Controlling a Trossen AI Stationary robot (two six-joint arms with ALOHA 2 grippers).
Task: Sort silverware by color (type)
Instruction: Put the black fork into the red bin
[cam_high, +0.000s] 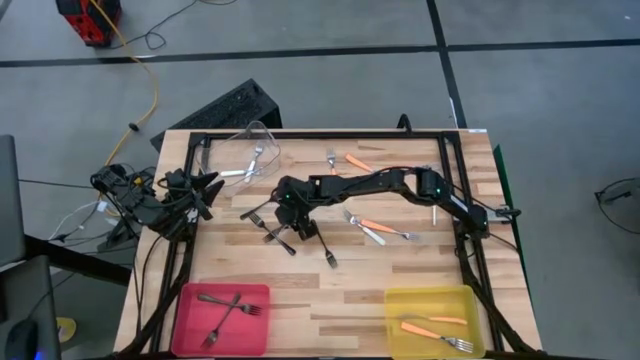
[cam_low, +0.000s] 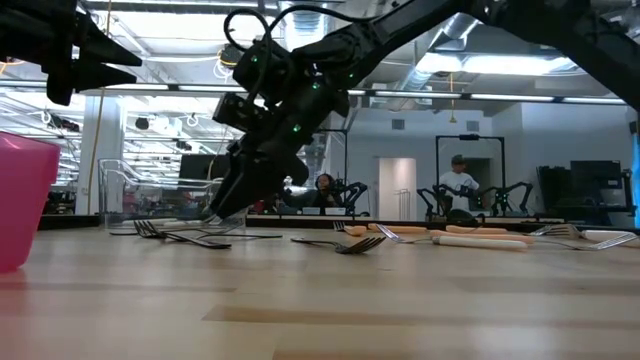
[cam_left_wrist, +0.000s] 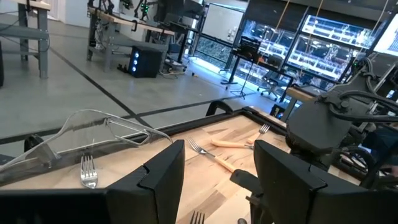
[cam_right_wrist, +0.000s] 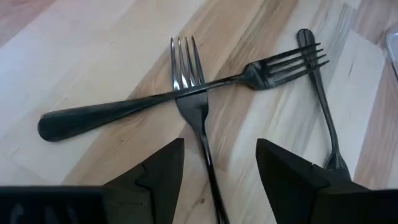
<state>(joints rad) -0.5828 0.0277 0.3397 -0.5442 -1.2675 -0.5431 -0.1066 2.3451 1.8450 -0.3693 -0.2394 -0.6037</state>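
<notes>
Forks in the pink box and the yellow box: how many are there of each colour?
Dark forks, in the pink box: 2
Orange-handled forks, in the yellow box: 2
Total: 4

This looks like a robotics lab or workshop. A wooden table (cam_high: 340, 290) stands on a bare grey floor (cam_high: 540, 90) crossed by dark tape lines, with loose cables (cam_high: 135, 60) trailing on the left. Beyond the table are metal workbenches (cam_left_wrist: 25, 25), ceiling strip lights (cam_low: 500, 97), a seated person (cam_low: 460, 185) and what may be other robot arms (cam_low: 500, 195).
</notes>
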